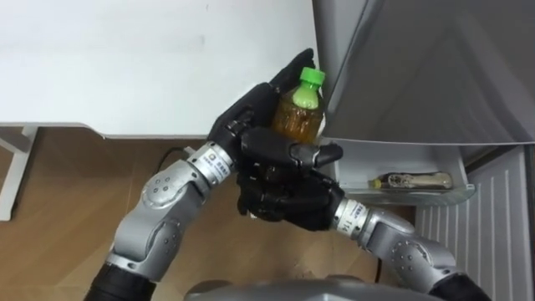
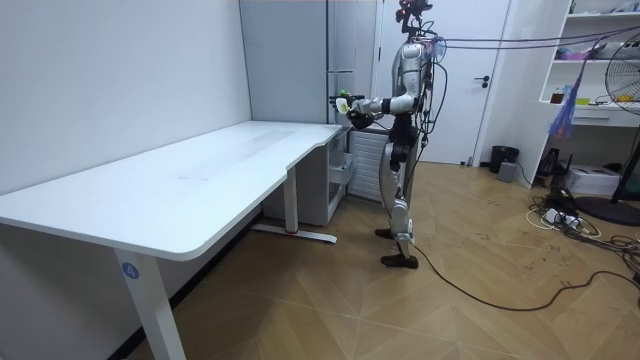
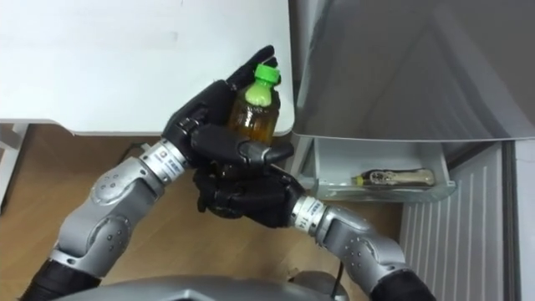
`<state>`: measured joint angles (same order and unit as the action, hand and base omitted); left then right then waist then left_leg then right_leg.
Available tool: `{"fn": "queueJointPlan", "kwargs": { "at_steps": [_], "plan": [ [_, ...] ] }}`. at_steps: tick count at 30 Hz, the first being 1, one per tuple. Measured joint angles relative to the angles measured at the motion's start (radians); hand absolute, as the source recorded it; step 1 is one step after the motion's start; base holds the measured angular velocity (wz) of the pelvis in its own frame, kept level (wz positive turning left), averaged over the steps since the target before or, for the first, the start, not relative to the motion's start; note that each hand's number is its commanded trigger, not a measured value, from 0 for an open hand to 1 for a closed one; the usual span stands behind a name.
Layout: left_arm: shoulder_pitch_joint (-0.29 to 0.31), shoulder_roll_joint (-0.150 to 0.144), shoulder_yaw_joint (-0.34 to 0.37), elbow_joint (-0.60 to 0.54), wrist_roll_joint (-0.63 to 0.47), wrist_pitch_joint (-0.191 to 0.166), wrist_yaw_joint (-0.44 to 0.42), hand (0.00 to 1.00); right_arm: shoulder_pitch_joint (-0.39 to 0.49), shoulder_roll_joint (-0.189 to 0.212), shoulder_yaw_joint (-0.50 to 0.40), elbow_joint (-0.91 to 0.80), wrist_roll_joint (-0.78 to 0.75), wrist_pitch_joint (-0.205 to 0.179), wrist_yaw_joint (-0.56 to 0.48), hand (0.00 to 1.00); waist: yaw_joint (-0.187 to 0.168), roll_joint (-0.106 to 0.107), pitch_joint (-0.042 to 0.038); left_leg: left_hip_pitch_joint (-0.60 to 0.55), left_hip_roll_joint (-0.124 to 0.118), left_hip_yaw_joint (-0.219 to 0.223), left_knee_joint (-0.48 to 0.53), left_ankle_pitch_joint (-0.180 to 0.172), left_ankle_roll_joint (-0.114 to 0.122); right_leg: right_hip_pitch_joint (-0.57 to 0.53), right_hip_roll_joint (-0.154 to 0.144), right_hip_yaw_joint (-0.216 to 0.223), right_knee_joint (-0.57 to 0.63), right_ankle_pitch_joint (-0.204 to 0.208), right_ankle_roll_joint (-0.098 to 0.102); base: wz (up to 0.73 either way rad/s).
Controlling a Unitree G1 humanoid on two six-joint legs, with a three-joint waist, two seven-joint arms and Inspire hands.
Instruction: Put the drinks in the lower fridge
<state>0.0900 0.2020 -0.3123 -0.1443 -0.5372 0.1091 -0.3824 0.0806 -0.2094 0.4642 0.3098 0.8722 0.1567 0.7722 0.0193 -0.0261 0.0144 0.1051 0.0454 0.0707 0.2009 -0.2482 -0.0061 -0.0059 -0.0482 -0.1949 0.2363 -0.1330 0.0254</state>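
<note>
A small bottle of amber drink with a green cap stands upright between my two hands, just off the white table's corner and beside the grey fridge. My left hand is open behind it, fingers reaching up past the cap. My right hand sits below and in front, at the bottle's base, which is hidden. In the room view I stand at the desk's far end by the fridge, the bottle held at chest height.
The white table spreads to my left, with wooden floor below. The open lower fridge has a pulled-out drawer where a dark, gold-labelled drink lies on its side. A ribbed white panel shows at the lower right.
</note>
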Motion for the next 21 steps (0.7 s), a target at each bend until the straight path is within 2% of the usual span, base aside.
{"fn": "queueJointPlan", "kwargs": {
  "at_steps": [6, 8, 10, 12, 17, 21],
  "plan": [
    [-0.005, -0.001, 0.038, -0.095, 0.005, 0.000, 0.005, 0.00, 0.012, 0.032, -0.030, -0.003, -0.002, -0.024, 0.035, 1.00, -0.001, 0.004, -0.0011, 0.042, 0.000, -0.003, -0.019, 0.000, 0.000, 0.036, 0.002, -0.004, -0.003, 0.001, -0.001, 0.01],
    [-0.006, -0.004, 0.067, -0.163, 0.003, -0.007, 0.007, 0.00, 0.049, 0.034, -0.038, -0.003, -0.005, -0.022, 0.035, 1.00, 0.002, 0.006, -0.0050, 0.043, 0.001, -0.005, -0.023, 0.000, 0.000, 0.042, 0.003, -0.005, -0.009, 0.001, -0.001, 0.02],
    [-0.009, -0.015, 0.111, -0.225, -0.003, -0.050, 0.026, 0.00, 0.088, 0.023, -0.056, -0.003, -0.014, -0.007, 0.033, 1.00, 0.015, 0.013, -0.0078, 0.043, 0.001, -0.003, -0.026, 0.000, 0.000, 0.041, 0.003, -0.004, -0.011, 0.002, -0.001, 0.00],
    [-0.009, -0.021, 0.142, -0.240, -0.006, -0.073, 0.046, 0.00, 0.109, 0.006, -0.074, -0.003, -0.014, -0.004, 0.033, 1.00, 0.020, 0.019, -0.0106, 0.045, 0.001, -0.004, -0.028, 0.000, 0.000, 0.041, 0.004, -0.003, -0.011, 0.002, -0.001, 0.00],
    [-0.008, -0.020, 0.196, -0.243, -0.002, -0.078, 0.109, 0.00, 0.127, -0.009, -0.139, -0.003, -0.015, -0.005, 0.019, 1.00, 0.041, 0.023, -0.0091, 0.050, 0.004, -0.002, -0.029, 0.000, -0.001, 0.041, 0.008, 0.001, -0.013, 0.002, -0.001, -0.03],
    [-0.008, -0.014, 0.251, -0.244, -0.001, -0.079, 0.150, 0.00, 0.144, -0.015, -0.185, -0.008, -0.014, -0.005, 0.000, 1.00, 0.074, 0.025, -0.0083, 0.056, 0.005, 0.002, -0.033, 0.000, 0.000, 0.042, 0.010, 0.000, -0.015, 0.002, -0.001, -0.03]
  ]
}}
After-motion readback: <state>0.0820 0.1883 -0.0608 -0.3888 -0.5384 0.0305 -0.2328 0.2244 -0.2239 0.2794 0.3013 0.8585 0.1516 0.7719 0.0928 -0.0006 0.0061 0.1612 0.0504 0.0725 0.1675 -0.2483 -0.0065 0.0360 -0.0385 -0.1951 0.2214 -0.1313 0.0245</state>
